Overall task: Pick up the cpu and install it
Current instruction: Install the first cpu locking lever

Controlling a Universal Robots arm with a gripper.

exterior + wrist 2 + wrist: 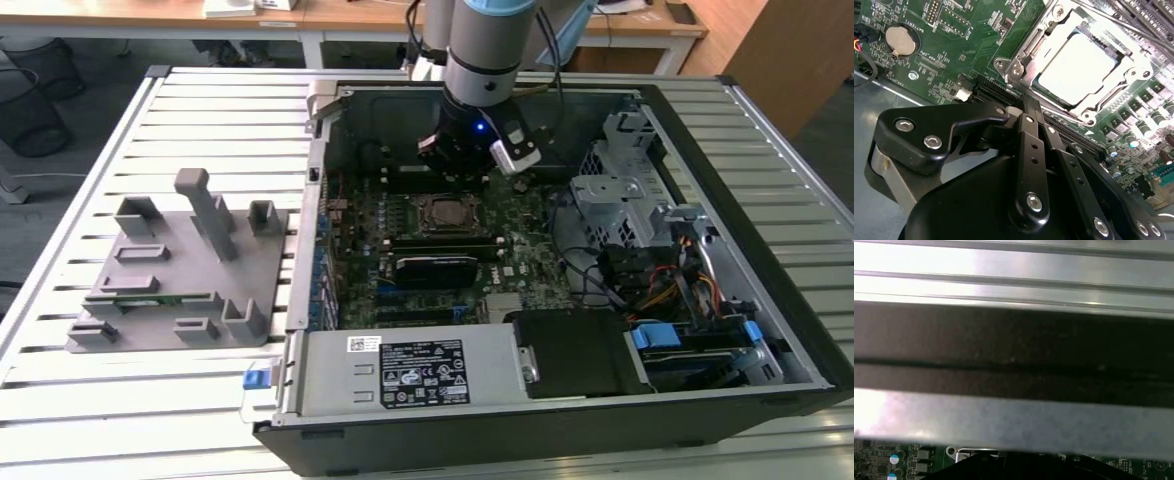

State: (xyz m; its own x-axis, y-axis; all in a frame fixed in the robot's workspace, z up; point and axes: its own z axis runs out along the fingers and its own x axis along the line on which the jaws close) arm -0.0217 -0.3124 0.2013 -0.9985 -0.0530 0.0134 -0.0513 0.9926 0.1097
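Observation:
The cpu (pixel 1076 67) lies flat inside the metal socket frame (pixel 1019 60) on the green motherboard (pixel 954 30), its silver top shining bright. In the exterior view the cpu (pixel 445 211) sits at the board's middle inside the open computer case (pixel 747 330). My gripper (pixel 463 165) hangs just above the board, a little beyond the socket toward the case's back wall. In the second wrist view the gripper's (pixel 1019 107) black links stand close over a slot beside the socket, and nothing shows in its grasp.
A grey fixture (pixel 180 265) with a green memory stick (pixel 147 297) stands on the slatted table at the exterior view's left. Around the socket are a power supply (pixel 407 372), a drive cage (pixel 627 190), cables (pixel 654 290) and the case's dark wall (pixel 1014 340).

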